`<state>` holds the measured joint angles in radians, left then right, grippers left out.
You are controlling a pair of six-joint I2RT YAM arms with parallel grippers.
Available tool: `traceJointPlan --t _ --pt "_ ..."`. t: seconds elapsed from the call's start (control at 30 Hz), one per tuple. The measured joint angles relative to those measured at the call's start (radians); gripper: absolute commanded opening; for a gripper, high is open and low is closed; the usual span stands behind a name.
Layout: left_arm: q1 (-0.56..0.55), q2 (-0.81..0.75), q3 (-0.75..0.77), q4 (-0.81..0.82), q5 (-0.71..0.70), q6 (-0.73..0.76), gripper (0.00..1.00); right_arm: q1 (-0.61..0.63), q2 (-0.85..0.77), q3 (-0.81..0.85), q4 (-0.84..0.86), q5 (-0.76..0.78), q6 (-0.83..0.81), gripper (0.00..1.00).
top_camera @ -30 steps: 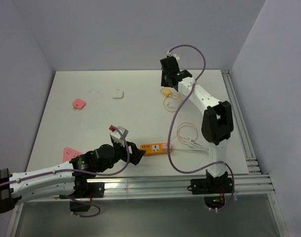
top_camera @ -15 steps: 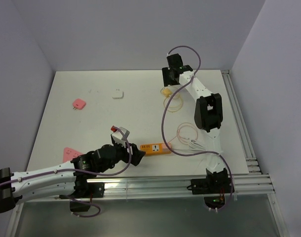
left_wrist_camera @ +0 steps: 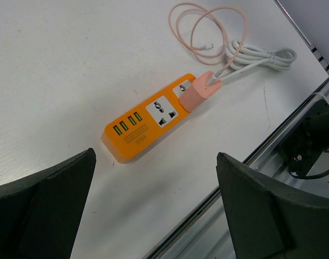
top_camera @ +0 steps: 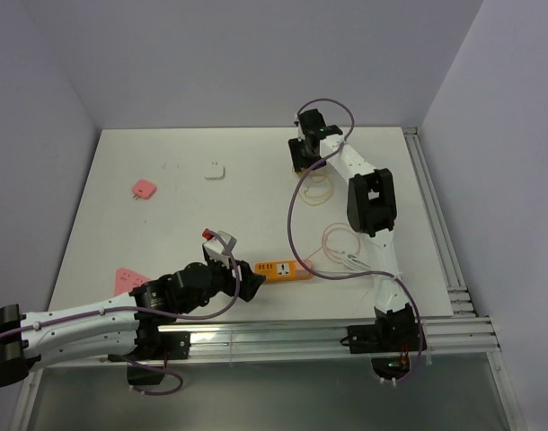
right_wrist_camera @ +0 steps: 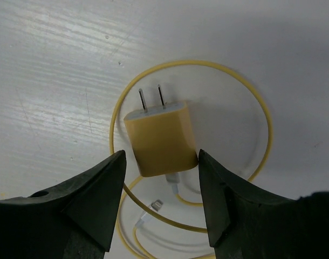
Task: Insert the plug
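Observation:
A yellow two-prong plug (right_wrist_camera: pixel 160 141) lies flat on the white table inside its coiled yellow cable (right_wrist_camera: pixel 264 124), prongs pointing away from me. My right gripper (right_wrist_camera: pixel 160 162) is open and low over it, one finger on each side of the plug body; the right finger is close to its corner. In the top view the right gripper (top_camera: pixel 304 160) is at the far middle, above the yellow cable (top_camera: pixel 317 194). An orange power strip (left_wrist_camera: pixel 148 127) lies near the front, with a pink plug (left_wrist_camera: pixel 199 91) seated in one end. My left gripper (left_wrist_camera: pixel 155 162) is open and empty just short of the strip (top_camera: pixel 283 268).
A pink cable (left_wrist_camera: pixel 207 27) and a white cable (left_wrist_camera: pixel 261 56) coil beyond the strip. A pink charger (top_camera: pixel 144 189) and a white charger (top_camera: pixel 214 171) lie far left; another pink item (top_camera: pixel 128 277) lies near left. A metal rail (top_camera: pixel 283 337) runs along the front edge.
My right gripper has swung slightly left and down over the yellow plug. The left arm has barely moved.

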<state>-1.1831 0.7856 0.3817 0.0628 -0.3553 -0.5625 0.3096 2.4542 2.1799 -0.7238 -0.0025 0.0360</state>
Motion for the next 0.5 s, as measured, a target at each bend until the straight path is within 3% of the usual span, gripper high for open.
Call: traceJointPlan --t 0.13,0.3,0.33,0.43,0.5 --pt "0.0 -0.005 0.0 0.0 0.0 0.0 0.99 0.0 0.014 0.035 -0.035 -0.006 0.0 0.61" --pt "0.0 -0.004 0.0 0.0 0.0 -0.002 0.99 0.0 0.027 0.06 -0.058 -0.005 0.0 0.51" --pt "0.0 -0.004 0.0 -0.001 0.0 -0.003 0.99 0.0 0.027 0.06 -0.058 -0.003 0.0 0.36" --pt "0.0 -0.004 0.0 -0.002 0.0 -0.005 0.99 0.0 0.027 0.066 -0.052 0.014 0.005 0.06" --pt "0.0 -0.004 0.0 -0.005 0.0 -0.008 0.99 0.0 0.01 0.063 -0.022 0.028 0.017 0.0"
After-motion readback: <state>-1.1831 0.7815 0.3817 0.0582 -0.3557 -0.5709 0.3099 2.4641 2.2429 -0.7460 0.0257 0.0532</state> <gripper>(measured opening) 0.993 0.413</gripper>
